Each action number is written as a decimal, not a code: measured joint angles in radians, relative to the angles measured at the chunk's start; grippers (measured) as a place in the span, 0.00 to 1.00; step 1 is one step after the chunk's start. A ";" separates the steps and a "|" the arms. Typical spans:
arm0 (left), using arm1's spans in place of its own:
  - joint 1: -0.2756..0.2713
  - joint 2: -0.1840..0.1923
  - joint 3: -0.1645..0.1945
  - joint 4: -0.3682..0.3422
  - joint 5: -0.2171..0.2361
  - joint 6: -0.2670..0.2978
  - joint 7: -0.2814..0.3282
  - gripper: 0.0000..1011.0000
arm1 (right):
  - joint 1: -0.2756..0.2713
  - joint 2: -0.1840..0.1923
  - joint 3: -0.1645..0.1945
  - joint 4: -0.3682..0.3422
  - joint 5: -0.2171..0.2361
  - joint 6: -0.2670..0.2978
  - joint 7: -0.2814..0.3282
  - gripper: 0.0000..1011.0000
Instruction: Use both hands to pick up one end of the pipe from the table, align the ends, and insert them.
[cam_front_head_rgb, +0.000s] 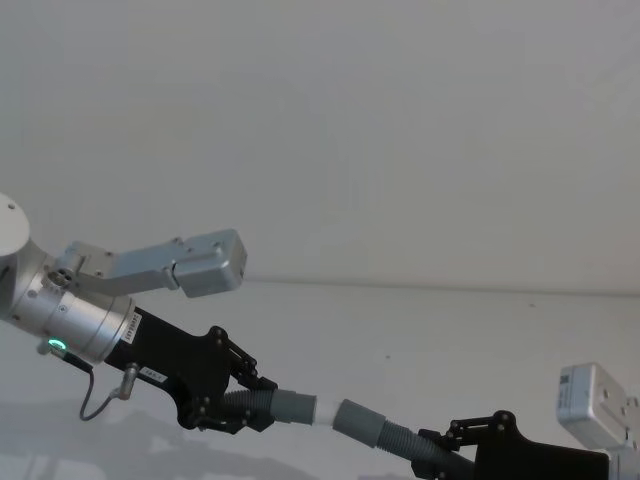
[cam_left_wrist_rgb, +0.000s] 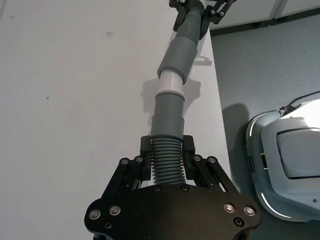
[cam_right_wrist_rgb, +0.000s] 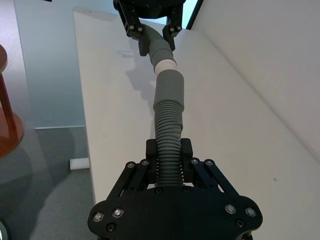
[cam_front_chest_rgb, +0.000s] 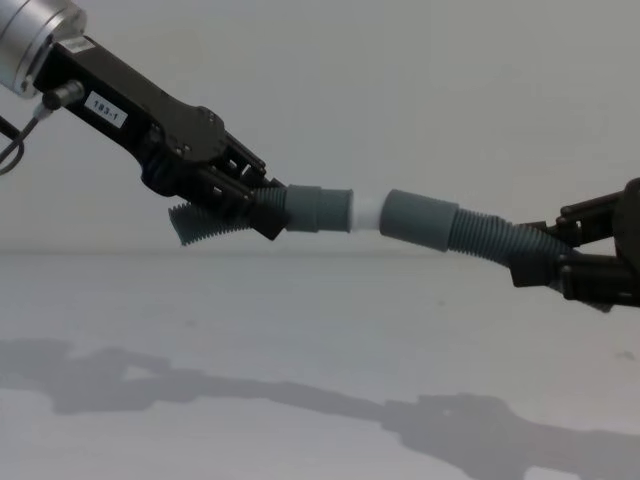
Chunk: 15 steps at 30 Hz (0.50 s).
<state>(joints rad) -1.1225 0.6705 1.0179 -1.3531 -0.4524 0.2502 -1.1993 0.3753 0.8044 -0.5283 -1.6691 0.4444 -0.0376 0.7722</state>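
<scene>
Both pipe pieces hang in the air above the white table (cam_front_chest_rgb: 300, 330). My left gripper (cam_front_chest_rgb: 265, 210), the one with the "183-1" label, is shut on the corrugated part of one pipe piece (cam_front_chest_rgb: 215, 222). That piece's grey cuff (cam_front_chest_rgb: 320, 208) ends in a white tip (cam_front_chest_rgb: 368, 212). My right gripper (cam_front_chest_rgb: 535, 265) is shut on the other corrugated piece (cam_front_chest_rgb: 485, 235). The mouth of its wider socket cuff (cam_front_chest_rgb: 420, 218) meets the white tip, roughly in line with it. The left wrist view shows the white tip (cam_left_wrist_rgb: 170, 85) at the socket (cam_left_wrist_rgb: 182, 55).
A pale wall (cam_front_head_rgb: 400, 120) stands behind the table. The table's edge (cam_left_wrist_rgb: 220, 115) runs close beside the pipes, with grey floor and a white machine base (cam_left_wrist_rgb: 285, 165) beyond it. A red-brown round stool (cam_right_wrist_rgb: 6, 115) stands off the same side of the table.
</scene>
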 joint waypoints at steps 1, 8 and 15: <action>0.000 0.000 -0.001 -0.001 0.000 0.000 0.001 0.33 | 0.000 0.000 0.000 0.000 -0.001 -0.001 0.000 0.25; 0.002 0.003 -0.004 -0.006 0.003 0.004 0.008 0.33 | -0.001 -0.002 0.002 0.003 -0.006 -0.006 0.002 0.25; 0.003 0.004 -0.005 -0.008 0.005 0.006 0.011 0.33 | -0.001 -0.002 0.003 0.004 -0.009 -0.009 0.003 0.25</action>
<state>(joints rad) -1.1193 0.6745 1.0125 -1.3615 -0.4474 0.2560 -1.1879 0.3741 0.8022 -0.5249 -1.6655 0.4358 -0.0466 0.7750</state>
